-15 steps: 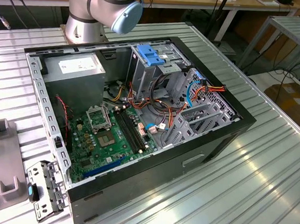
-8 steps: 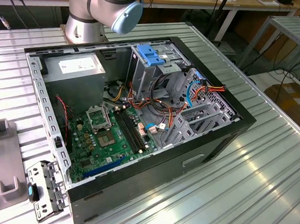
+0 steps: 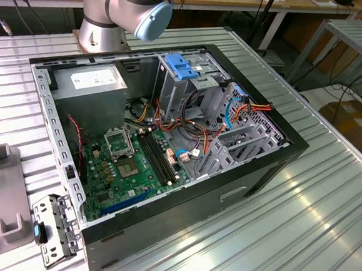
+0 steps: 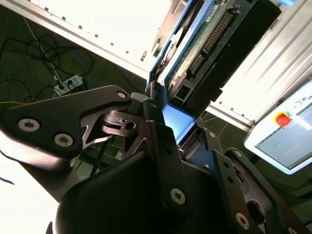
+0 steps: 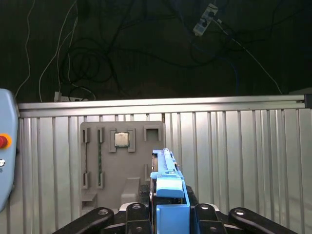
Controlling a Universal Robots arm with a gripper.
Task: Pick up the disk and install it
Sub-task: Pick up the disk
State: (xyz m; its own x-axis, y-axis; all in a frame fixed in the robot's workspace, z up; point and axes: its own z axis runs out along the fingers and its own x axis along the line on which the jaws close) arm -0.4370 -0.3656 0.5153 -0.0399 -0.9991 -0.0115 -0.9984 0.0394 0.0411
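Gripper: the black metal two-finger gripper (image 4: 176, 124) is clenched on the disk; its fingers (image 4: 163, 146) press against the two flat sides of the disk's near end.
Disk: the flat dark grey hard drive in a bright blue plastic carrier (image 4: 204, 44) is held in the gripper, off the bench, with its green circuit-board face in sight in the second wrist view. In the first wrist view it stands edge-on (image 5: 168, 180), its blue rail rising from between the fingers.
Arm: a silver joint with a pale-blue cap (image 3: 132, 3) sits behind the case.
Bench: ribbed aluminium bench (image 3: 301, 201).
Case: an open black tower computer case (image 3: 226, 195) lies on its side on the bench, with a green motherboard (image 3: 134, 169) and a grey power supply box (image 3: 91, 81) inside.
Plate: a pale-blue ribbed plastic plate (image 3: 181, 66) rests on top of the drive cage.
Bracket: a grey perforated metal bracket with a small blue tab (image 3: 53, 229) lies on the bench, just beside the case's corner at the exterior view's left.
Tray: a grey moulded fixture tray (image 5: 122, 170) lies on the bench and carries a square processor chip (image 5: 121, 139).
Pendant: a pale control pendant with a red button (image 4: 285, 131).
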